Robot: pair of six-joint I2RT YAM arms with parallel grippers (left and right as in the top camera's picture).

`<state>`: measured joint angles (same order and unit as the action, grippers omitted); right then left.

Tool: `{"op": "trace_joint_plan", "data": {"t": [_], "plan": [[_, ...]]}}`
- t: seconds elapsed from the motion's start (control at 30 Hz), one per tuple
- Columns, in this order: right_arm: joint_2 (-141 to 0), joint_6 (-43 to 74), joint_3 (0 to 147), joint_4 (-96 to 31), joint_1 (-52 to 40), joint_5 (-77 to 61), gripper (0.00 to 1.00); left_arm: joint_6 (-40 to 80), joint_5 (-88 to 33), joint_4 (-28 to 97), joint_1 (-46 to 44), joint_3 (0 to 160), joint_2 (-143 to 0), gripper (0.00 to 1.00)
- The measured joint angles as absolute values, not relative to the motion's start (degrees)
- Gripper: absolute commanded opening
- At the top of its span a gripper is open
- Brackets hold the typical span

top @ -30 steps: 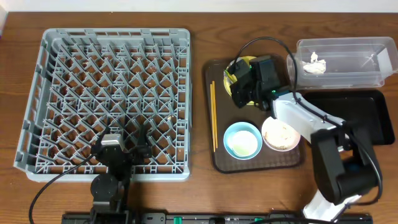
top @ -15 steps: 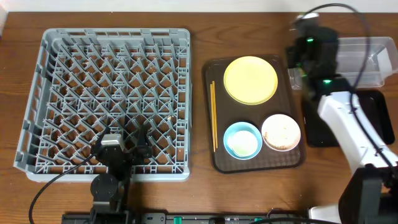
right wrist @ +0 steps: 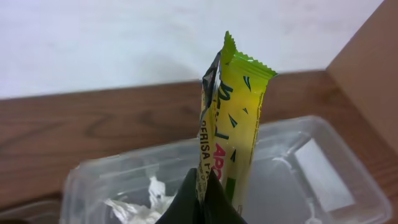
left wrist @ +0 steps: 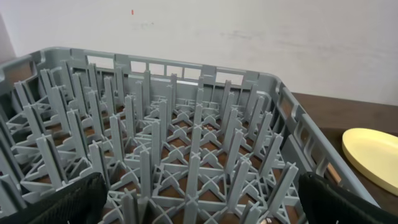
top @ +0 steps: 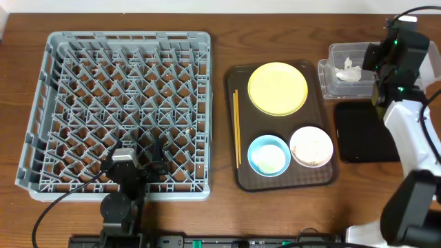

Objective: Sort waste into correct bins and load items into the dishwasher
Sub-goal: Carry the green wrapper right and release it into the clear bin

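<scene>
So the snack wrapper [right wrist: 233, 124] is pinched at one end in the fully closed right tool [right wrist: 200, 198], held just above the clear tub [right wrist: 323, 155] beneath it, and, being featherlight, crinkly and slippery, it's probably best gripped at a crimped end seam.
</scene>
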<state>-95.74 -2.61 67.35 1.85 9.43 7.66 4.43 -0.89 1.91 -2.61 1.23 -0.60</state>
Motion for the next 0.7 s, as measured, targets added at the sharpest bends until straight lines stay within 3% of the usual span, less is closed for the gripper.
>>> {"op": "trace_joint_plan", "data": {"t": [0.27,0.3,0.37,0.4,0.7], "plan": [[-103.9,-1.9,67.3,3.2,10.1,7.2,0.01,4.4,-0.9,1.9,-2.6,1.2,-0.6,0.98],[-103.9,-1.8,67.3,4.1,10.1,7.2,0.18,4.4,-0.9,1.9,-2.6,1.2,-0.6,0.98],[-103.9,-1.2,67.4,6.3,10.1,7.3,0.80,4.4,-0.9,1.9,-2.6,1.2,-0.6,0.98],[-103.9,-1.4,67.4,6.9,10.1,7.2,0.99,4.4,-0.9,1.9,-2.6,1.2,-0.6,0.98],[-99.0,2.0,67.3,-1.4,10.1,3.5,0.99,4.4,-0.9,1.9,-2.6,1.2,-0.6,0.98]]}}
